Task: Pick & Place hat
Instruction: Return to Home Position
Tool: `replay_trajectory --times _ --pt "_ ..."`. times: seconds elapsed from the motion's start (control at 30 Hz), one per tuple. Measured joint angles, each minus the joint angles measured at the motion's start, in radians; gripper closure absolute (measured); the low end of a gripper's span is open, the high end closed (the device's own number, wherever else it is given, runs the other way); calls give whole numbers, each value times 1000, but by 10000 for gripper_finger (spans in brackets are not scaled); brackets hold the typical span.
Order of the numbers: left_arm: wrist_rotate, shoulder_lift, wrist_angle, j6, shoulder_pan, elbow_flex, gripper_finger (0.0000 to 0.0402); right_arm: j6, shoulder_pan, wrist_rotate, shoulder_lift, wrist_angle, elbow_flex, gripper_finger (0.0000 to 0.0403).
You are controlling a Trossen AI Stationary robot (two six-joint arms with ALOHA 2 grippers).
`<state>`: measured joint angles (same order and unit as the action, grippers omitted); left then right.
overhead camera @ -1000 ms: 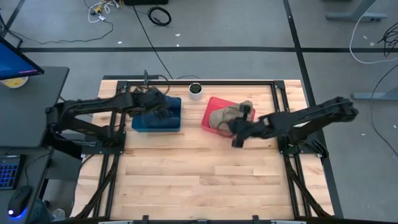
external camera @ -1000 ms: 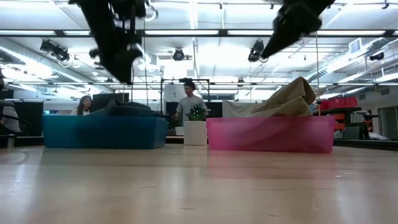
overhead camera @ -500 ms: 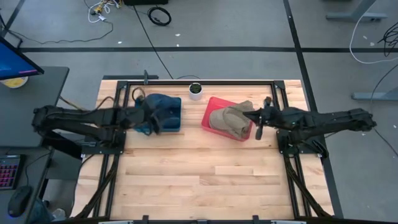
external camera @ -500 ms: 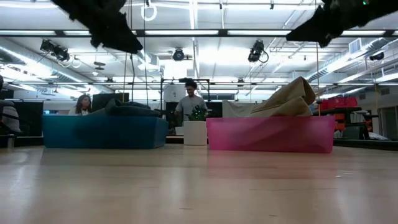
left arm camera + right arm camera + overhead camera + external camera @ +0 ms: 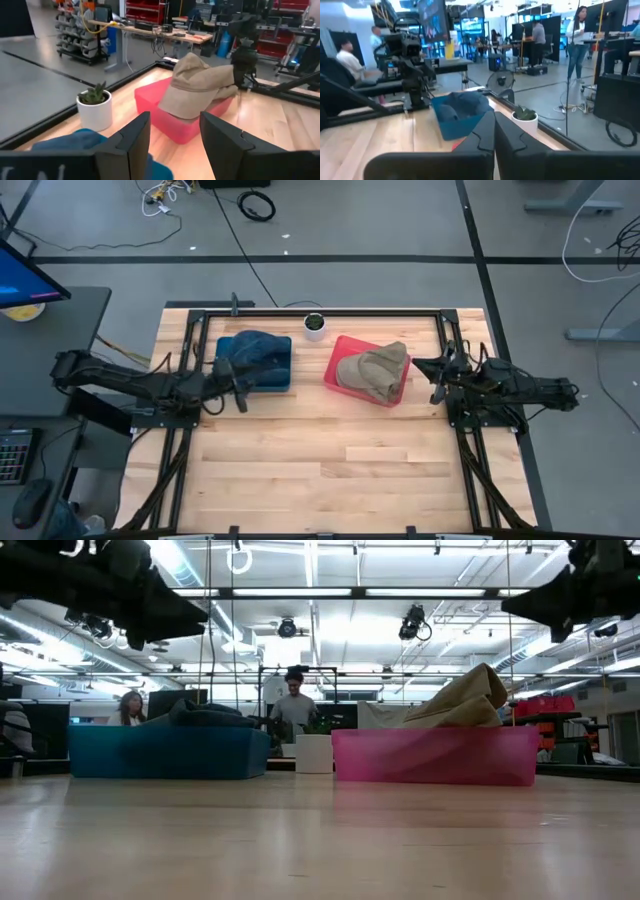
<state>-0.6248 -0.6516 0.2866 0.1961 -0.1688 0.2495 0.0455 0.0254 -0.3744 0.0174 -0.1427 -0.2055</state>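
A tan hat [image 5: 373,368] [image 5: 465,700] [image 5: 200,87] lies in the pink bin [image 5: 340,347] [image 5: 435,755], its crown leaning over the rim. A dark blue hat [image 5: 250,348] [image 5: 465,102] lies in the blue bin [image 5: 282,378] [image 5: 165,752]. My left gripper [image 5: 237,394] [image 5: 175,142] hovers open above the table, just near-left of the blue bin. My right gripper [image 5: 433,376] [image 5: 494,132] hovers shut, right of the pink bin by the table's right rail. Neither gripper touches anything.
A small white pot with a green plant [image 5: 315,325] [image 5: 316,745] stands between the bins at the far edge. Black rails [image 5: 450,350] frame the table. The near half of the wooden top [image 5: 320,470] is bare. People stand in the room behind.
Both arms have drawn back and apart. My left gripper has moved from over the blue bin toward the table's near side. My right gripper has moved from the pink bin's near side toward the right edge. Both hats have stayed in their bins.
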Motion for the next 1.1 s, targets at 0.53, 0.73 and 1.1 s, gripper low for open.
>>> replay_trajectory --times 0.53,0.73,1.1 --pt "113 297 14 -114 -1 -196 225 2 -1 -2 -18 -59 26 399" --pt "165 350 16 -179 -1 -233 225 22 -1 -2 -17 -78 26 399" --pt "209 366 -5 -218 -1 -240 225 53 -1 -2 -18 -17 117 399"
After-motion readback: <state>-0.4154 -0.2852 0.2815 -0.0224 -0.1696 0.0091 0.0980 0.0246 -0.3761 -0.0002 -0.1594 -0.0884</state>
